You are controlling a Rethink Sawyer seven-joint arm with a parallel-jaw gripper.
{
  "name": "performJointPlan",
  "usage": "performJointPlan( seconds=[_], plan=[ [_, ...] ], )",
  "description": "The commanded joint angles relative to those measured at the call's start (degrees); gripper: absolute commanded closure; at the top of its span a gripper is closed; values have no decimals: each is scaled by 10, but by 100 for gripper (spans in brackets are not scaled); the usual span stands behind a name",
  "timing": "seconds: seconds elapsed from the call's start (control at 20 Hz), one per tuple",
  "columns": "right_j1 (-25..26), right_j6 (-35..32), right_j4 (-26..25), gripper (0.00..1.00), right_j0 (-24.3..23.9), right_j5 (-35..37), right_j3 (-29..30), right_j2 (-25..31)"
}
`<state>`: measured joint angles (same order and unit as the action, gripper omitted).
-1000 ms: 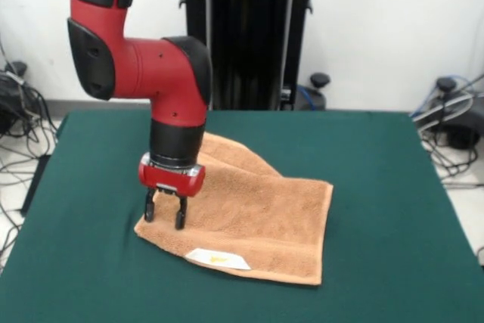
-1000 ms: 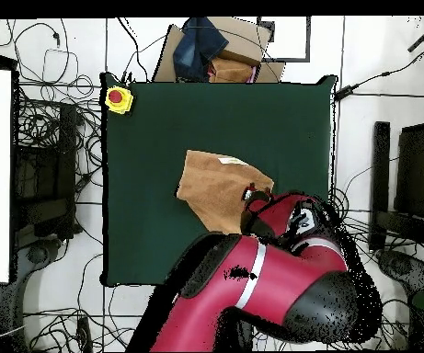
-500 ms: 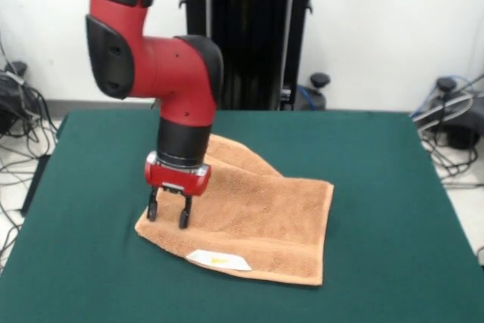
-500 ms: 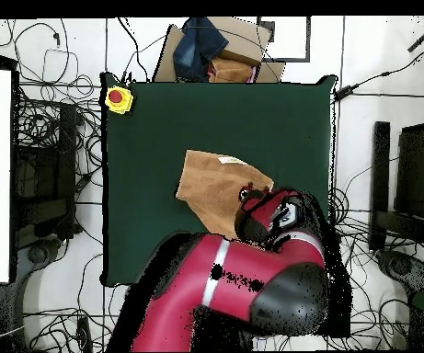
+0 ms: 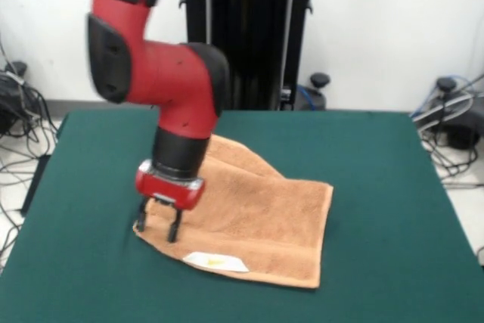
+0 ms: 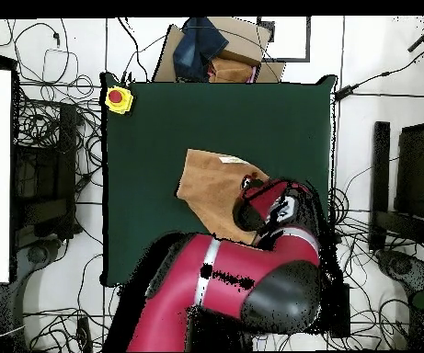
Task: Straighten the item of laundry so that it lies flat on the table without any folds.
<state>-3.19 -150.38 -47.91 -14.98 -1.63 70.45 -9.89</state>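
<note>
Orange-tan terry towel [image 5: 249, 217] near middle of dark green tabletop [image 5: 378, 156], not flat: raised fold ridge along far edge, running from behind the arm toward the right corner; white label [image 5: 215, 262] on near edge. Gripper [image 5: 156, 226] down at left corner of towel, jaws fully open, straddling the corner edge, tips at or touching cloth; cannot tell if any fabric sits between them. Overhead: towel [image 6: 213, 188] mostly visible, corner under red arm [image 6: 252, 276] hidden. Likely risks: pinching only the top layer, or missing the edge entirely, since corner lies thin on felt. Pulling outward from here may drag whole towel instead of opening the fold. Tips pressing too deep could snag felt. Lifting too high could flop corner over, adding a new fold.
</note>
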Motion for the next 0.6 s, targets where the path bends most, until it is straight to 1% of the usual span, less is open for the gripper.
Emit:
performJointPlan(
  seconds=[0.05, 0.15, 0.25, 0.3, 0.45, 0.6],
  plan=[
    [51, 85, 20, 0, -129, 107, -70, 128],
    [77, 104, 13, 0, -170, 112, -106, 149],
    [78, 145, -10, 0, -215, 117, -112, 181],
    [75, 163, -21, 0, -230, 119, -112, 192],
    [71, 215, -46, 0, -267, 131, -119, 231],
    [83, 228, -51, 0, -266, 138, -159, 234]
  ],
)
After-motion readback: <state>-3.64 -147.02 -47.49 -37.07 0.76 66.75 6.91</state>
